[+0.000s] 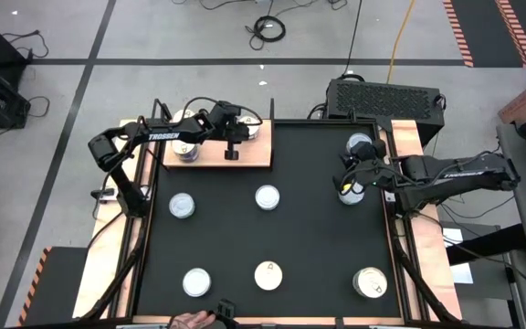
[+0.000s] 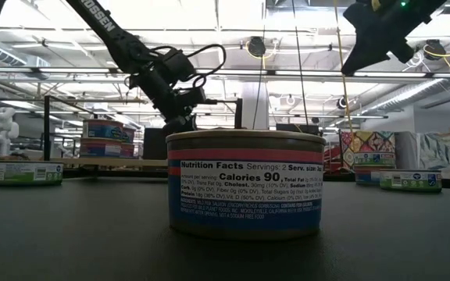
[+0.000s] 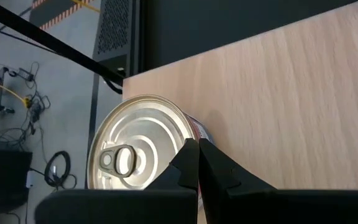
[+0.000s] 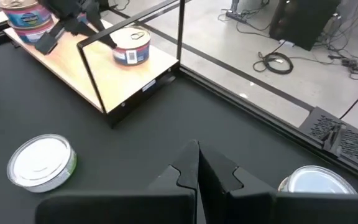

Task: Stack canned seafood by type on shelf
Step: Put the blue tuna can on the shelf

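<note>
While left gripper [image 1: 232,152] hovers over shelf [image 1: 254,157], fingers together, empty | right gripper [image 1: 347,187] above a bench tin [image 1: 352,191], fingers together | shelf holds several cans | next: part fingers, descend squarely.

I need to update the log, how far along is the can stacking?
Done: cans on the shelf, a stack at its left end and one can at its right. In hand: nothing; left pincer shut above the shelf, right pincer shut, empty. Left: eight cans on the mat.
</note>
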You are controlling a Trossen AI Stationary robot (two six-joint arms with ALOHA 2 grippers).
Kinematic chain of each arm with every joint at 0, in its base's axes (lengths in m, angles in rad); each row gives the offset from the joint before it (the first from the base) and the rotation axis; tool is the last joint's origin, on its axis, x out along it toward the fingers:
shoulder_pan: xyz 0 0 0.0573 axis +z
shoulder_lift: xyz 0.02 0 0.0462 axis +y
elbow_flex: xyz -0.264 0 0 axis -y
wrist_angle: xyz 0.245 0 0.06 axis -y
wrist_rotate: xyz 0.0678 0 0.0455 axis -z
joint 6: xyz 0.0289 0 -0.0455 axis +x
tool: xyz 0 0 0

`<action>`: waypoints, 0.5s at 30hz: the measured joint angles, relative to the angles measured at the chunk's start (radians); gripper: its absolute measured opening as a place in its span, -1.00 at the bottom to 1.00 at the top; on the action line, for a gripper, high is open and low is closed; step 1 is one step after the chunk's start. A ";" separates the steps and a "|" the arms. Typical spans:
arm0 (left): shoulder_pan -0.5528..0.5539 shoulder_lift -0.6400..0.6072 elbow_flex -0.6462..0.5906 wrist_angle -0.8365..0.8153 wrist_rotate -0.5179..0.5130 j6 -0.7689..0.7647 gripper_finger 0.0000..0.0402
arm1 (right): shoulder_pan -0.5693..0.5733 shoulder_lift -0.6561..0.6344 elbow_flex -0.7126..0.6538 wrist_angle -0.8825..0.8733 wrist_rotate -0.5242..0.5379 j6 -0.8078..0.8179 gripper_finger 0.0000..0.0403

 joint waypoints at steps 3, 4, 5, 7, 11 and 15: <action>0.000 0.000 0.000 0.000 -0.001 0.004 -1.00 | -0.001 0.000 0.000 0.004 -0.012 -0.006 -1.00; 0.000 0.000 0.000 0.000 -0.001 0.008 -1.00 | 0.000 0.000 0.000 0.004 -0.013 -0.006 -1.00; 0.000 0.000 0.000 0.001 -0.001 0.008 -1.00 | 0.000 0.000 0.000 0.005 -0.013 -0.006 -1.00; 0.000 0.000 0.000 0.001 -0.003 0.008 -1.00 | -0.001 0.000 0.000 0.006 -0.013 -0.006 -1.00; 0.000 0.000 0.000 0.000 -0.003 0.008 -1.00 | -0.001 0.000 0.000 0.006 -0.012 -0.006 -1.00; 0.000 0.000 0.000 0.000 -0.005 0.008 -1.00 | -0.001 0.000 0.000 0.006 -0.011 -0.011 -1.00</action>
